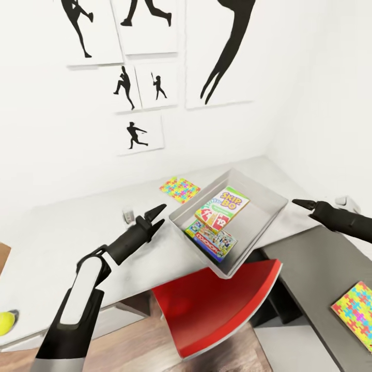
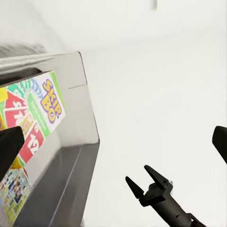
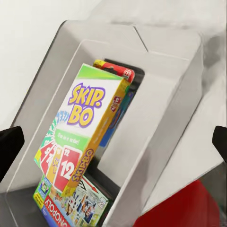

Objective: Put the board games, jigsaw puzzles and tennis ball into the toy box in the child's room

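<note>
Yellow-green tennis ball, head view

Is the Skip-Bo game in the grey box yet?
Yes, in. The Skip-Bo box lies inside the toy box, resting on the Monopoly game.

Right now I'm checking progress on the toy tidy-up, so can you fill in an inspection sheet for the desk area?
Surface: pale grey desk joined to a lower dark grey section.
Job's things: toy box tilted, its near corner past the desk edge; inside, the Skip-Bo box on the Monopoly box. One jigsaw on the desk by the wall, another on the lower section. Tennis ball at the desk's near edge.
Clutter: small pale object behind the left gripper, too unclear to name.
Grippers: left gripper open beside the box; right gripper open too, both empty.
Cables: nothing seen.
Surroundings: white wall, baseball silhouette pictures, red chair, wood floor.
</note>
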